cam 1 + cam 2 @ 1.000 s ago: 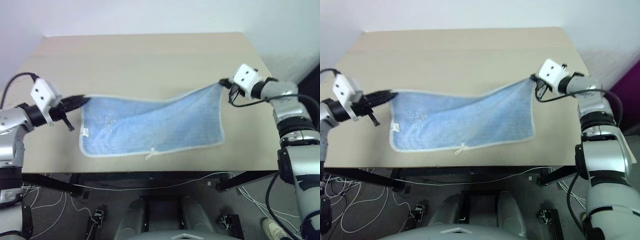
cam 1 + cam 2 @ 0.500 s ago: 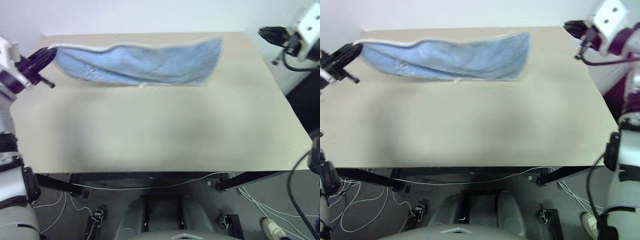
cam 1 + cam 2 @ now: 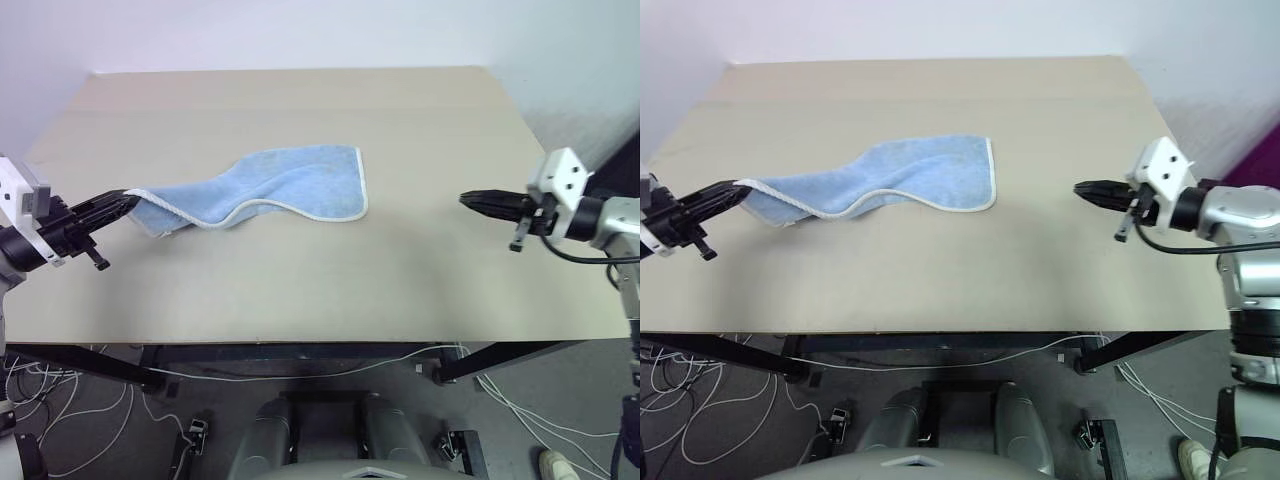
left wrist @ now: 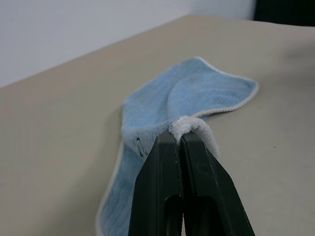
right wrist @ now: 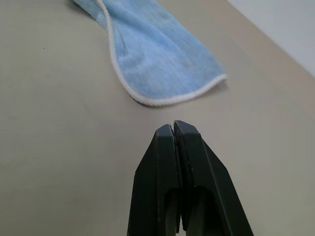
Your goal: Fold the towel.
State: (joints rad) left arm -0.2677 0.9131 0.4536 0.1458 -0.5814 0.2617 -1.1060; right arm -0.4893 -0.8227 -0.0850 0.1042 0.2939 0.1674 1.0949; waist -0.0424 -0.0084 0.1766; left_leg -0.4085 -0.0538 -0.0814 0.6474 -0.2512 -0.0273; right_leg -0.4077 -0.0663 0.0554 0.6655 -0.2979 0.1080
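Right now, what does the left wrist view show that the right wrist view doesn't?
Left wrist view: the left gripper shut on a bunched corner of the towel, with the cloth trailing away over the table. Right wrist view: the right gripper shut on nothing, short of the towel's free rounded corner. Both share the light-blue towel with its whitish edging lying on the tan table.

A beige table (image 3: 300,270) with a plain, matte top spreads across the scene, its near edge running left to right. Black frame bars (image 3: 90,365) show under that near edge at both the left and right. White cables (image 3: 95,425) lie looped on the grey floor (image 3: 500,440) near the left side, and more run along the floor on the right. Small dark items, possibly plugs (image 3: 192,432), sit on the floor. A pale wall (image 3: 300,30) rises behind the far edge.
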